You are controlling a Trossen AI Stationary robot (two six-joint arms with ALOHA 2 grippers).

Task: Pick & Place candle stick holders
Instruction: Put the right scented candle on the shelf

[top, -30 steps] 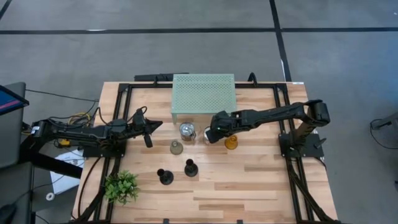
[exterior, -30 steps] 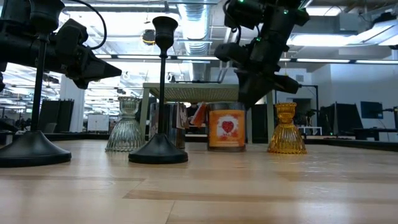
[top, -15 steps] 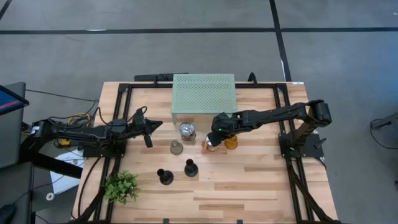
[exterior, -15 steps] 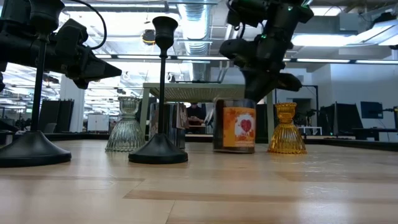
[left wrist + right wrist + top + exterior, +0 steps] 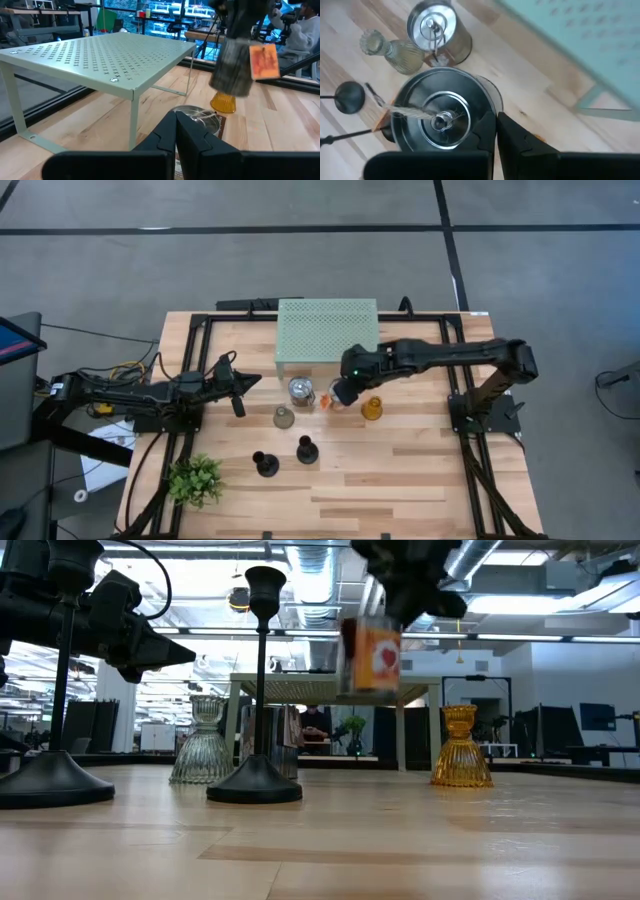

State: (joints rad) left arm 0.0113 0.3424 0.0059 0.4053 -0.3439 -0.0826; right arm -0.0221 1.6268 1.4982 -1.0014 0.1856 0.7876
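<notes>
Jar holder up off the bench, pinched at the rim by the right hand point(image 5: 343, 392)

Left to right: left hand point(image 5: 240, 387) parked over the bench's point(image 5: 420, 470) left edge, fingers pressed together. Black bell-shaped holders point(image 5: 264, 465) in front, grey-olive holder point(image 5: 284, 417) and second silvery jar point(image 5: 301, 390) mid-bench. Lifted silvery jar point(image 5: 368, 653) with orange label hanging just in front of the mint-green rack point(image 5: 327, 330). Amber glass holder point(image 5: 372, 409) standing just right of it.

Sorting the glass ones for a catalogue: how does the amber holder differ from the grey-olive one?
The amber holder is golden yellow; the grey-olive holder is pale and nearly colourless. The amber holder stands right of the lifted jar, the grey-olive holder left of it. Both are ribbed, bell-based glass, upright on the table.
</notes>
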